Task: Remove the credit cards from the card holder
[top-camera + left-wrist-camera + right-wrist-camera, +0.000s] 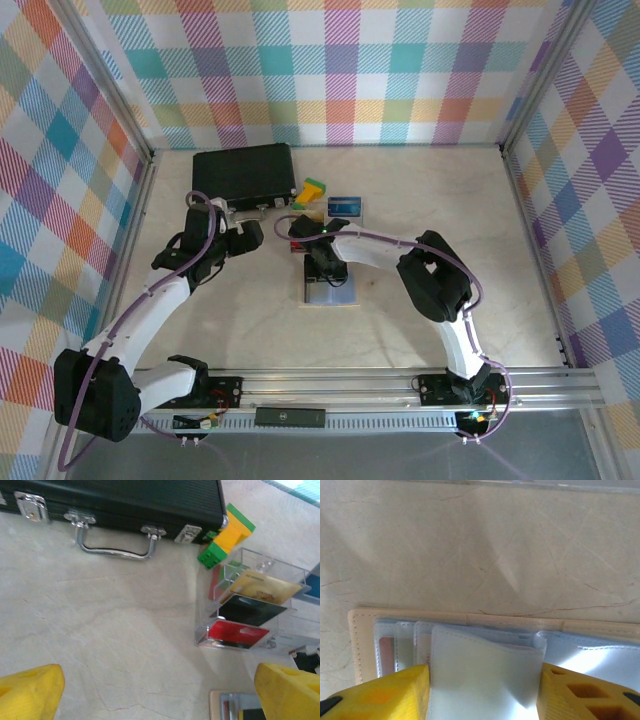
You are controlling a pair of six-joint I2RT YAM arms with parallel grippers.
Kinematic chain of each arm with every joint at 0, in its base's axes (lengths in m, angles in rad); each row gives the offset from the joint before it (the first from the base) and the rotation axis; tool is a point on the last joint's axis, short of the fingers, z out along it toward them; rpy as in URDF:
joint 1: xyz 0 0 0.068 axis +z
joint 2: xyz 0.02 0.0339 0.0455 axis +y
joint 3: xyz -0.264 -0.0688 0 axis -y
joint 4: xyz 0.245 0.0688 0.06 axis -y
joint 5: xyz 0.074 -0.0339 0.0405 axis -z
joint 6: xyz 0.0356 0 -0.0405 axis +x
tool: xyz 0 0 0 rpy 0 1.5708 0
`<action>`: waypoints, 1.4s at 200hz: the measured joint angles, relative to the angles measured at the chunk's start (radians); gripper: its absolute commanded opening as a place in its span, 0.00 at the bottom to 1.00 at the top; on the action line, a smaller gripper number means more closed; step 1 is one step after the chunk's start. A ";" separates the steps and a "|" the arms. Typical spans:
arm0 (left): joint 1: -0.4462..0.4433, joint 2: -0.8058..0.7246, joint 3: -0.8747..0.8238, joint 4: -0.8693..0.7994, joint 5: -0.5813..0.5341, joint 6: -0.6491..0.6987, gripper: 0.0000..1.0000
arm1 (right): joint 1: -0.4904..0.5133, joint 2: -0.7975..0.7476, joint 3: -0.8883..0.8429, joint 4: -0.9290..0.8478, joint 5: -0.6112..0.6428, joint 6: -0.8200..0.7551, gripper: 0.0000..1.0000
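L gripper (pixel 160 695) is spread wide w/ nothing in it near the black case (pixel 115 500), & R gripper (pixel 484 687) has a finger each side of a card holder (pixel 485 650) pocket, mid table (pixel 450 200), can't tell if it's pinching.

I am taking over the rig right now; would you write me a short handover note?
Left gripper: open, holding nothing, over the table near the clear stand.
Right gripper: fingers on either side of a pocket flap of the card holder; grip not confirmed.
Done: tan card, black card and red card sit in the stand, with the blue card next to them.
Left: a reddish edge shows in a left pocket, so probably at least one card is left to pull.
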 measured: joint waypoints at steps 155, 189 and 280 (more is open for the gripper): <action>-0.184 0.217 -0.104 0.190 0.356 -0.227 0.35 | -0.027 -0.095 -0.158 0.139 -0.045 0.007 0.30; -0.266 0.293 -0.104 0.256 0.385 -0.294 0.20 | -0.038 -0.114 -0.188 0.170 -0.064 0.007 0.28; -0.317 0.442 -0.107 0.398 0.444 -0.405 0.00 | -0.044 -0.128 -0.213 0.198 -0.079 0.008 0.27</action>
